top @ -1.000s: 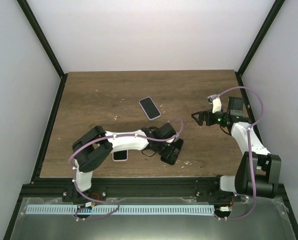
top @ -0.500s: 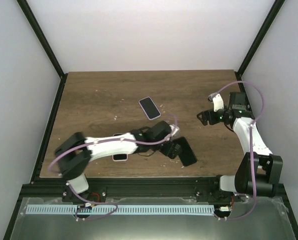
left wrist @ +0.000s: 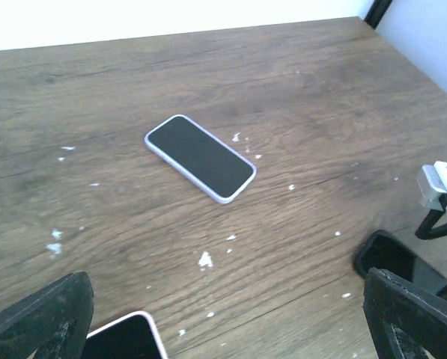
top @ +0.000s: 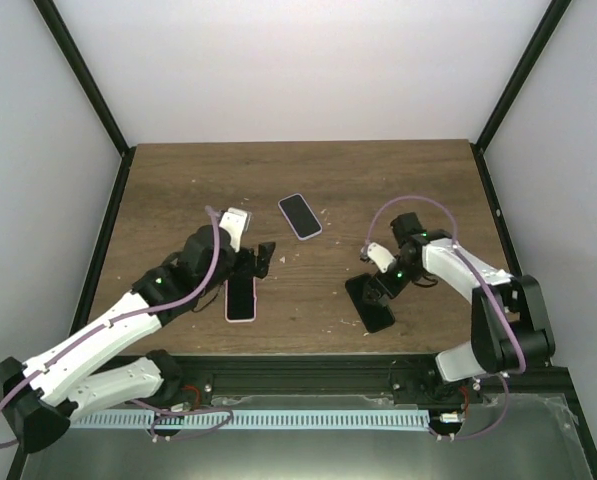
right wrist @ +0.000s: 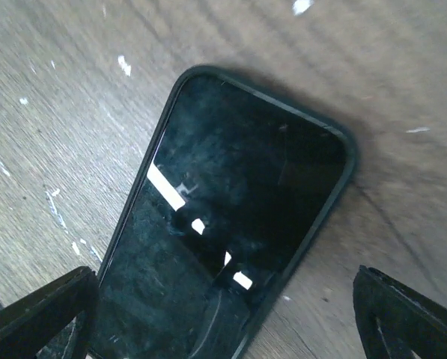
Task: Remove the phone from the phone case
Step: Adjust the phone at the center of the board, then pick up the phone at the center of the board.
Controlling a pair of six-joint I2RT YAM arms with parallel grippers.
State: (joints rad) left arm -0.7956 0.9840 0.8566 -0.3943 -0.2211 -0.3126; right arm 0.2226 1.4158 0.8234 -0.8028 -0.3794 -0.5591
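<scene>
**A:** Where was the phone?

**B:** It lay flat in its dark case on the table, near the front edge. It was right beneath the right gripper, whose jaws stood wide and empty.

**A:** How best to free it?

**B:** I'd say pin the case by its long edges. The left gripper was also wide and empty, so it could peel a corner away.

**A:** And the count?

**B:** Three phones: that one, a white-edged phone and a lilac-edged phone. Two grippers.
</scene>
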